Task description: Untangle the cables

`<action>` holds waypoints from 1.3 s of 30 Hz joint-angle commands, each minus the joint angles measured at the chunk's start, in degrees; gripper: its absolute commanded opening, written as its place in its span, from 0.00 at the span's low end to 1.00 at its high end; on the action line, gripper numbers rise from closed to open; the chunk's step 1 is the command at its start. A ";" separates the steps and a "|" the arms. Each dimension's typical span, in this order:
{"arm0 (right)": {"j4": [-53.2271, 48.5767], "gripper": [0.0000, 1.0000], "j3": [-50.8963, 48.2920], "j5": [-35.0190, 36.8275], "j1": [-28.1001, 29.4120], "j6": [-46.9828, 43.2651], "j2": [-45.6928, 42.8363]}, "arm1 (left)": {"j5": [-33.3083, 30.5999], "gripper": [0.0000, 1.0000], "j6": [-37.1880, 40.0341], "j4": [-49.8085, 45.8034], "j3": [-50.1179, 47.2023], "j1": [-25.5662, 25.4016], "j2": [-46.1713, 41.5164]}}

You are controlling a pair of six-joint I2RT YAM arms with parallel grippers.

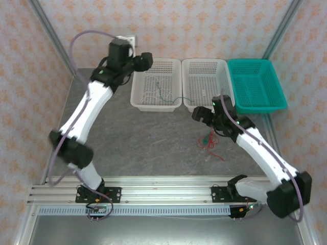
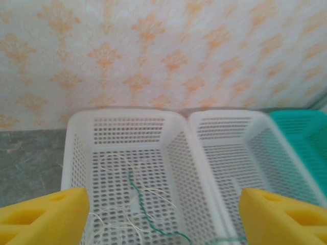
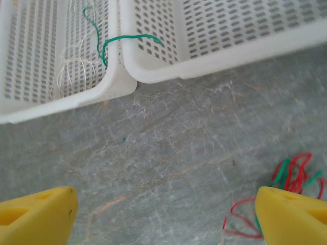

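Cables (image 1: 208, 142), red and green, lie tangled on the table (image 1: 153, 148) by our right gripper (image 3: 164, 214); a green wire (image 2: 139, 203) and pale wires (image 2: 115, 168) lie in the far-left basket (image 2: 76, 132). Our left gripper (image 2: 163, 219) and the right both gape, empty.

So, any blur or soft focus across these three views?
Top external: even lighting, but the left arm's elbow is smeared. Left wrist: hazy overall, the left fingers soft, the white basket washed out. Right wrist: the table crisp, the right fingers slightly blurred.
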 commanded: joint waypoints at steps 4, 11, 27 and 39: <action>-5.94 0.80 15.27 4.21 -0.18 -18.92 16.88 | 4.60 0.77 0.17 9.82 -24.75 -6.28 -18.43; -5.01 0.56 28.44 4.22 -1.73 -16.63 33.51 | 3.75 0.77 2.07 2.88 -35.96 -10.41 -29.79; 0.40 0.31 29.26 -2.78 -5.14 -9.27 39.09 | 2.34 0.77 1.63 2.79 -42.14 -10.52 -33.44; -0.86 0.12 29.65 -2.99 -5.22 -7.99 40.39 | 1.91 0.77 1.21 2.93 -43.25 -10.51 -33.50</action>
